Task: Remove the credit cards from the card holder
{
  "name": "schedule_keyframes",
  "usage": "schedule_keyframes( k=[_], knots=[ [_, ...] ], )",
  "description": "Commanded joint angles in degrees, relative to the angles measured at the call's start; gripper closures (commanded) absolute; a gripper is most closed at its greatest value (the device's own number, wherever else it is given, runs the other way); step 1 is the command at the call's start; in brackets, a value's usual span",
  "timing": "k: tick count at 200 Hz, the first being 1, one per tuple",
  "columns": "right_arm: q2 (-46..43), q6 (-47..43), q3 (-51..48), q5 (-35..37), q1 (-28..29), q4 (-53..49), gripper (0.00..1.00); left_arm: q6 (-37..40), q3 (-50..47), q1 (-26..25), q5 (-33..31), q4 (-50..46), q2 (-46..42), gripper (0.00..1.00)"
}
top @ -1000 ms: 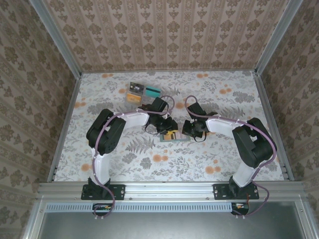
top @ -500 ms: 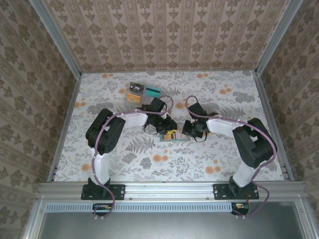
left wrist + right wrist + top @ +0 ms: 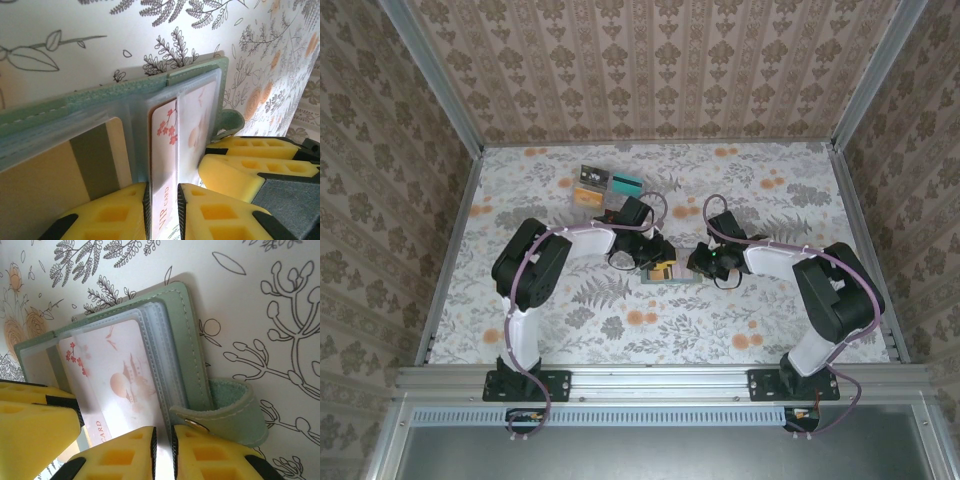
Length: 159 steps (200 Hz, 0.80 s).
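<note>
The card (image 3: 162,150) — judged stiff and slippery — lay with its lower edge between the left claw's open pads, the floppy holder (image 3: 187,340) clamped by the right claw (image 3: 162,450).

Both arms are folded with elbows out and forearms converging toward the middle, wrists low. The left arm (image 3: 532,268) reaches right and the right arm (image 3: 832,292) reaches left. The left gripper (image 3: 162,202) has its yellow pads nearly together, not yet pinching a credit card (image 3: 164,150) edge-on. The right gripper (image 3: 163,450) has its jaws almost closed, clamping the card holder (image 3: 187,347) by a clear sleeve edge. The two grippers sit tip to tip, just beside each other, each one's pads in the other's wrist cam.
</note>
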Motion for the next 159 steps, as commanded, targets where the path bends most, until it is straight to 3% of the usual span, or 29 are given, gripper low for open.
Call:
schedule_keyframes(
  k=[1,54,99,159],
  knots=[
    [0.65,1.11,-0.32,-5.97,0.54,2.99,0.8,-1.82,-0.79,-0.75,5.56,5.18,-0.7,0.77],
    [2.13,1.28,0.1,-6.27,0.53,2.56,0.8,-2.63,-1.13,-0.7,7.6,6.76,-0.3,0.81],
    [1.95,0.07,1.3,-0.89,0.54,-3.24,0.8,2.55,0.05,-0.05,3.51,-1.31,-1.2,0.97],
    [1.61,-0.76,2.14,4.75,0.53,-8.43,0.8,8.89,0.29,2.54,0.55,-9.28,-4.8,0.98]
  ],
)
